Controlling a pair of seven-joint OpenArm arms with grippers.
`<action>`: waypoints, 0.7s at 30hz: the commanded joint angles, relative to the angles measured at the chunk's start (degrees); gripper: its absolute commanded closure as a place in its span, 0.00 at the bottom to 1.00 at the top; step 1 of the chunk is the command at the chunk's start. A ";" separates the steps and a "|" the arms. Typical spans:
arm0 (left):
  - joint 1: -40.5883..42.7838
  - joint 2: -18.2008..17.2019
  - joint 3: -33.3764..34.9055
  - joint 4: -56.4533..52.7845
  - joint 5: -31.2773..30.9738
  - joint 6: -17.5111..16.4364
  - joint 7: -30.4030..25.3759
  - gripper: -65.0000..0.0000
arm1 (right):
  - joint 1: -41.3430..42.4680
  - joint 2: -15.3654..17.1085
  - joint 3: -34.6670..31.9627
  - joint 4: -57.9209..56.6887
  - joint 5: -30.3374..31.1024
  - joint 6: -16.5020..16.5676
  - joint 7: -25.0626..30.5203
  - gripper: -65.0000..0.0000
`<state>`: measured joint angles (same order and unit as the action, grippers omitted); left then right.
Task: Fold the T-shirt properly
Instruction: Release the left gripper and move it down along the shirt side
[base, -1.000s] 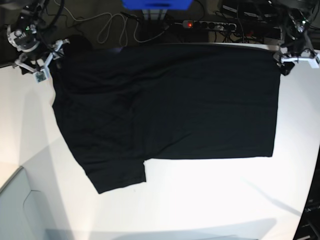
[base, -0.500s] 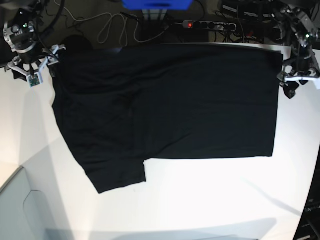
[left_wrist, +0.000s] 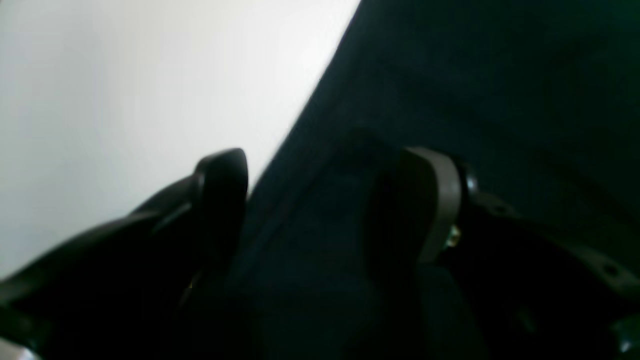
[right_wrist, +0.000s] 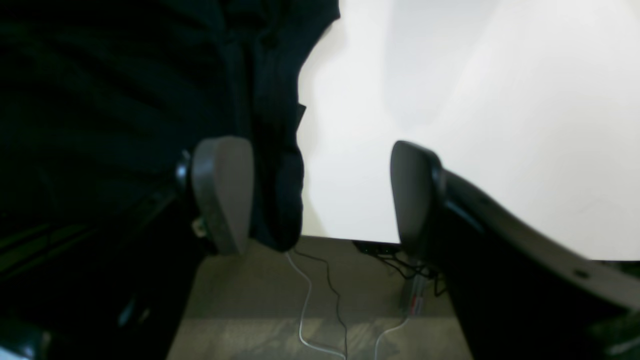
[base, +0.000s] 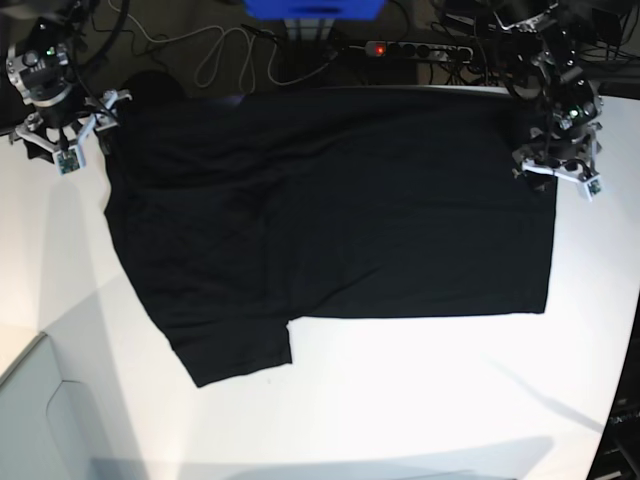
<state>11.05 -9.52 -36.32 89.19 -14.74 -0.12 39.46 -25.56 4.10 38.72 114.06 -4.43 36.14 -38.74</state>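
Note:
The black T-shirt (base: 330, 210) lies spread plain side up on the white table (base: 420, 400), one short sleeve pointing toward the front left. My left gripper (base: 556, 178) hovers at the shirt's right hem near the far corner. In the left wrist view it (left_wrist: 325, 195) is open, with the T-shirt's edge (left_wrist: 310, 150) running between its fingers. My right gripper (base: 62, 140) is at the shirt's far left corner. In the right wrist view it (right_wrist: 320, 195) is open, and a fold of the T-shirt (right_wrist: 280, 165) hangs just inside its left finger (right_wrist: 222, 195).
A power strip (base: 420, 48), cables (base: 215, 55) and a blue object (base: 315, 8) sit behind the table's far edge. A grey panel (base: 40, 420) shows at the front left corner. Floor with loose cables (right_wrist: 310, 310) shows below the table edge.
My left gripper has moved from beside the shirt's far right corner inward and forward onto the right hem. My right gripper has shifted slightly away from the shirt's left corner.

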 joint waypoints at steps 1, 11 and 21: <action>-0.28 -0.81 -0.21 0.53 -0.16 0.08 -1.18 0.31 | -0.06 0.78 0.27 0.80 0.43 0.47 0.90 0.35; -0.37 -0.81 -0.30 1.41 -0.33 0.08 -1.44 0.31 | -0.24 0.78 0.27 0.80 0.43 0.47 0.90 0.35; -2.30 -0.81 0.05 0.97 -0.25 0.08 -1.00 0.32 | -0.33 0.69 0.27 0.80 0.34 0.47 0.90 0.35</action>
<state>8.88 -9.52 -36.10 89.49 -14.79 -0.08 39.27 -25.76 4.25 38.72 114.06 -4.43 36.14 -38.76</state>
